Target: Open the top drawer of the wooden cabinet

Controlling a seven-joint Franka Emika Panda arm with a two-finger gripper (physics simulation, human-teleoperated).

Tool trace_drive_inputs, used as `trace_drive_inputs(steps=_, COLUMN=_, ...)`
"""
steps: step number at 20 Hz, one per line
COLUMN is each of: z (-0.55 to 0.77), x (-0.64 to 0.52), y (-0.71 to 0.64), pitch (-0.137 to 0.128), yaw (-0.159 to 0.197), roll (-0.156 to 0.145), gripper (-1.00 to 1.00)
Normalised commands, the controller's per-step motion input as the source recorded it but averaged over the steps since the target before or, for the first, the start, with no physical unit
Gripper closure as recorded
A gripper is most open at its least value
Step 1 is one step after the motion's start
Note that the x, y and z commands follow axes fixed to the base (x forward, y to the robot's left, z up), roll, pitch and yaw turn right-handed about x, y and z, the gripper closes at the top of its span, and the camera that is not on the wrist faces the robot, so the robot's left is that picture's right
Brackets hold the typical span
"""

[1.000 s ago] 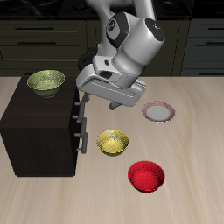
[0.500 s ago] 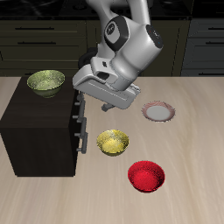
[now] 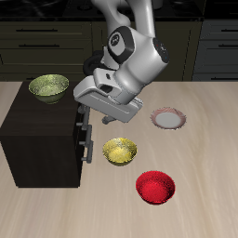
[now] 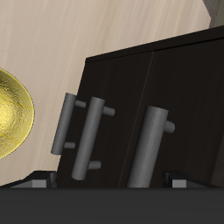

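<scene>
Arm bent low, gripper (image 3: 93, 112) state unclear.

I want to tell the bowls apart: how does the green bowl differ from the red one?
The green bowl sits on top of the wooden cabinet; the red bowl rests on the table near its front edge. The green bowl is pale olive, the red bowl saturated red. Both are upright, empty and similar in size.

You get even, soft light from above, with no glare on the tabletop (image 3: 209, 158). The wooden cabinet (image 3: 42, 139) renders almost black, so its drawer seams barely show. No shadows show under the bowls. Both renders are low-resolution and the exterior one is soft, with blurred edges.
</scene>
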Motion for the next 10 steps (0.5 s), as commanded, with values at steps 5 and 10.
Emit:
trace_drive_inputs(steps=5, z=-0.11, x=-0.07, y=-0.3, pitch=0.011, yaw=0.015, roll=-0.052, gripper=-1.0)
trace_drive_inputs(steps=10, z=-0.04, x=-0.06, y=-0.28, pitch=0.011, yaw=-0.001, roll=-0.053, gripper=-1.0)
